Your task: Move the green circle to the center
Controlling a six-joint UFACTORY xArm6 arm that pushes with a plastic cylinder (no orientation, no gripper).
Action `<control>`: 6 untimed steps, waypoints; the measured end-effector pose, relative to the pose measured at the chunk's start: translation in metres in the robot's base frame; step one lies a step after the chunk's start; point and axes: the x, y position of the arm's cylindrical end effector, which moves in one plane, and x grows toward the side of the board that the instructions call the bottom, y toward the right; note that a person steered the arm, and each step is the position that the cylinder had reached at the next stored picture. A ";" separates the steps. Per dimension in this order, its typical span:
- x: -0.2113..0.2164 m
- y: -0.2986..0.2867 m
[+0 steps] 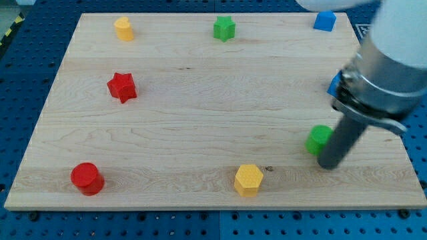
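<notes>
The green circle lies on the wooden board at the view's right, below the middle height. My tip is at the end of the dark rod, just right of and slightly below the green circle, touching or nearly touching its right side. The arm's grey body covers the board's right edge above it.
A yellow hexagon lies at the bottom middle, a red circle at bottom left, a red star at left, a yellow block at top left, a green star at top middle, a blue block at top right. Another blue block is partly hidden behind the arm.
</notes>
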 end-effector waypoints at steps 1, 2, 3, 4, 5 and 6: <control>-0.036 -0.024; -0.046 -0.003; -0.037 0.033; -0.058 0.036; -0.076 -0.007; -0.087 -0.047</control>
